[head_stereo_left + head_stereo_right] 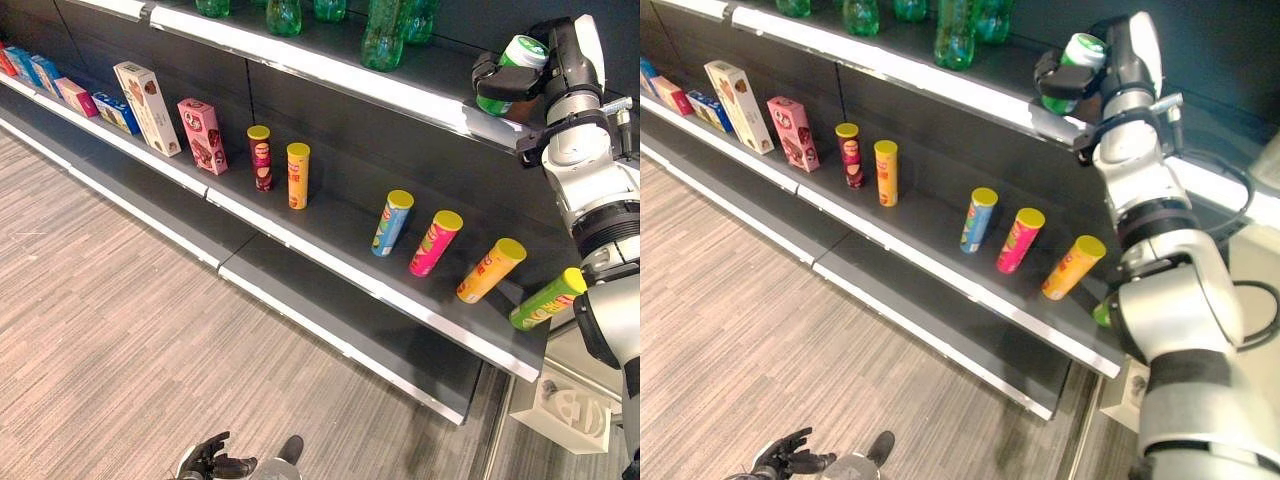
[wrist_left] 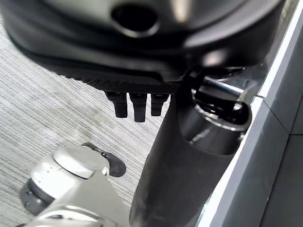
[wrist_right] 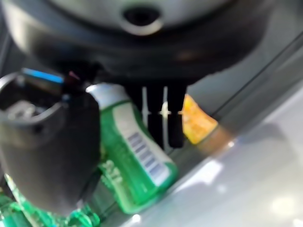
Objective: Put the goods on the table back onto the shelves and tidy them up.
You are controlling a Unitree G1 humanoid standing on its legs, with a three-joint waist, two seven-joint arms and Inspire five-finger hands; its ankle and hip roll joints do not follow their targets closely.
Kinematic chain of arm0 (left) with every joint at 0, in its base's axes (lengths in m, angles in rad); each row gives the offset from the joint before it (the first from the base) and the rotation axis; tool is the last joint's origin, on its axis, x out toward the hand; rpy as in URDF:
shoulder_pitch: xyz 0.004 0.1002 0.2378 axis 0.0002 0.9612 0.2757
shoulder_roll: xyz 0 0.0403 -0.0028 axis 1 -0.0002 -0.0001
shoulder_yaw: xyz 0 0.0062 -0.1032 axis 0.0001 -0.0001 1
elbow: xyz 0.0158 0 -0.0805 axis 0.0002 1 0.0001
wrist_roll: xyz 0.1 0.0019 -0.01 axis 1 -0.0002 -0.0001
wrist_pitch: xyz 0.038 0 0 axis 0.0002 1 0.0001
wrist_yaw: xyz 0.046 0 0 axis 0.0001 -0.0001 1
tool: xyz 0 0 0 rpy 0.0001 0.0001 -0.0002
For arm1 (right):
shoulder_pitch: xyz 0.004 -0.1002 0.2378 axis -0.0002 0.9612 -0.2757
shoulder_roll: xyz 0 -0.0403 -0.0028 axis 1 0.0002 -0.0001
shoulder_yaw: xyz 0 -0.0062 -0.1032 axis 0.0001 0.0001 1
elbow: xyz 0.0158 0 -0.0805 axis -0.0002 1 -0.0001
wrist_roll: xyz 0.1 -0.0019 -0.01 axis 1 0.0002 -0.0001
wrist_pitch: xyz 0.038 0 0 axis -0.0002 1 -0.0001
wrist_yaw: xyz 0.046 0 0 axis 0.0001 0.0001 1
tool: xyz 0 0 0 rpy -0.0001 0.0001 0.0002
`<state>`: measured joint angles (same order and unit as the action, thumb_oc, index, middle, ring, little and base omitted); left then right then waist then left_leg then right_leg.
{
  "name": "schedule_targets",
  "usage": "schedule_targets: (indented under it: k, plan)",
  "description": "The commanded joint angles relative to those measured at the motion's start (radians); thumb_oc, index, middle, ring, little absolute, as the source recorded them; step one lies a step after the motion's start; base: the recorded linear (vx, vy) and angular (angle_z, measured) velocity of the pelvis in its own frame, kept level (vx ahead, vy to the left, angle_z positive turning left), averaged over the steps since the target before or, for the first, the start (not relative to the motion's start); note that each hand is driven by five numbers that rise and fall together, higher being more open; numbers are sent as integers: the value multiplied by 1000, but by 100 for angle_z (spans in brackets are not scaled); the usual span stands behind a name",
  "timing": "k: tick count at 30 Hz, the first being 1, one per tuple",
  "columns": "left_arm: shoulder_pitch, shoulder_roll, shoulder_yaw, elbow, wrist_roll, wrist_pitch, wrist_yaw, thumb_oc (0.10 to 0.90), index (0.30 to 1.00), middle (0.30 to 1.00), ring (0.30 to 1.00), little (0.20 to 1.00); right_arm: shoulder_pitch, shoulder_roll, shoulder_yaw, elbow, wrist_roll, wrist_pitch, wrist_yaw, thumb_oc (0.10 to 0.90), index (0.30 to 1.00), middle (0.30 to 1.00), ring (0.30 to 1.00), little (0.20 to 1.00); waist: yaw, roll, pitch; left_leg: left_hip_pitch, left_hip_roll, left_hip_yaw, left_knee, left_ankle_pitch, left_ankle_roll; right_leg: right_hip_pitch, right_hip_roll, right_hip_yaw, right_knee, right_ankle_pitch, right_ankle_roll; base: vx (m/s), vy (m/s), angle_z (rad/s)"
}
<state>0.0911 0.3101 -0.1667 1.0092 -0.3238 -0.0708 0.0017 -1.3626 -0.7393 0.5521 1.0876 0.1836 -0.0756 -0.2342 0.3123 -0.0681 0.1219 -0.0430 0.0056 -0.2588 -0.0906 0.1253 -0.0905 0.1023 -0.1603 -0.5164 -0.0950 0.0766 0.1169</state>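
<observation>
While the right hand (image 1: 530, 75) is curling its fingers and thumb around a green can (image 1: 512, 72) at about two o'clock in the head views, it is holding that can tilted just above the front edge of the upper shelf (image 1: 330, 70). In the right wrist view the can (image 3: 132, 156) is showing a white label strip, with part of its body hiding behind the thumb. Green bottles (image 1: 385, 35) are standing farther along that shelf toward twelve o'clock, their tops cut off. On the middle shelf (image 1: 340, 235), tubes are running from ten o'clock to four o'clock: two upright ones (image 1: 297, 175) and four leaning ones (image 1: 434, 242), the green tube (image 1: 545, 300) being half covered by the arm. Boxes (image 1: 148, 108) are standing toward ten o'clock. The left hand (image 1: 215, 462) is hanging at seven o'clock over the floor (image 1: 120, 330), fingers loosely spread and holding nothing.
</observation>
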Motion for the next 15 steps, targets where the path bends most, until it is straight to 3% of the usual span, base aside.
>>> schedule_targets:
  k: [1,15]
  plan:
    - [-41,60,-72,6,-21,-50,20,800,900,900,900,900,-160,-65,104,-31,-2,-28,-34,400,300,300,300,300,1,-44,-38,21,20,88,3,-103,-43,57,-37,-1,8,-59,62,0,0,0]
    - [-48,64,-74,-2,-15,-55,30,800,900,900,900,900,-173,-43,136,36,-62,-4,-40,400,300,300,300,300,-22,-51,-33,32,30,105,3,-113,-41,47,-32,25,8,-60,59,-2,-1,-3]
